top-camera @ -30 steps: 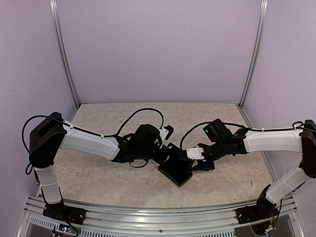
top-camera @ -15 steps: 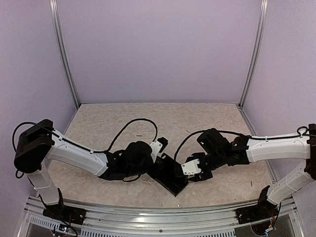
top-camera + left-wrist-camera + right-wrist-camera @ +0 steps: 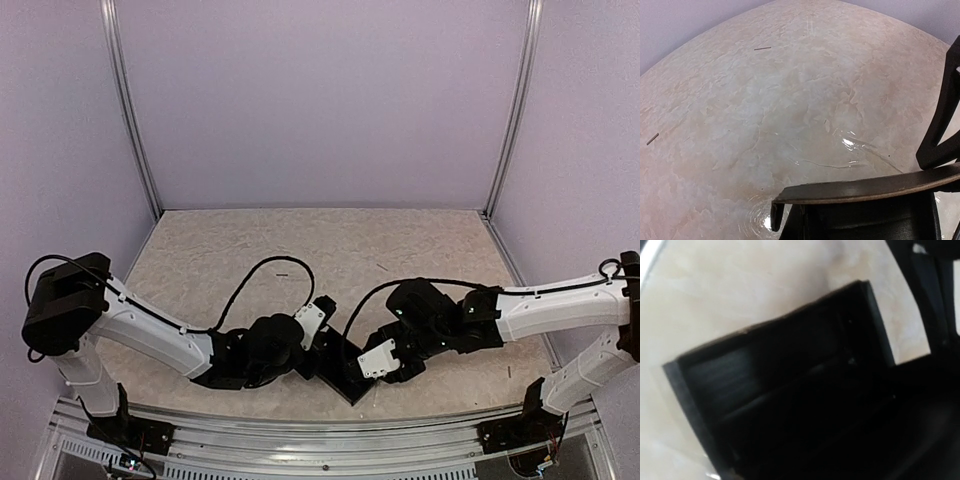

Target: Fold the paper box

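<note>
Pale lilac walls [image 3: 320,100] enclose three sides. Beige mottled table [image 3: 300,240], with a metal rail [image 3: 320,442] along its near edge, nearer than both pincers.

Left arm [image 3: 150,335] white and black, reaching in low toward the middle. Right arm [image 3: 555,305] same build, reaching in from the other side. A black cable [image 3: 262,268] loops over the left arm's wrist.

Paper box [image 3: 340,362], matte black, sits on the table near the front edge, directly between the two pincers: just right of the left pincer, just left of the right one. In the right wrist view the paper box [image 3: 780,385] fills the frame as an open tray with raised side walls, blurry. In the left wrist view a thin card edge of it [image 3: 865,187] runs across just ahead of the pincer.

Left pincer [image 3: 312,352] closed together, pressed against the box's left side; can't tell if card is pinched between the jaws. Right pincer [image 3: 368,372] at the box's right edge, touching or overlapping it; jaws lost in black blur, can't tell apart or clamped.

Two small dark slivers [image 3: 762,48] lie on the table well beyond the left pincer.
</note>
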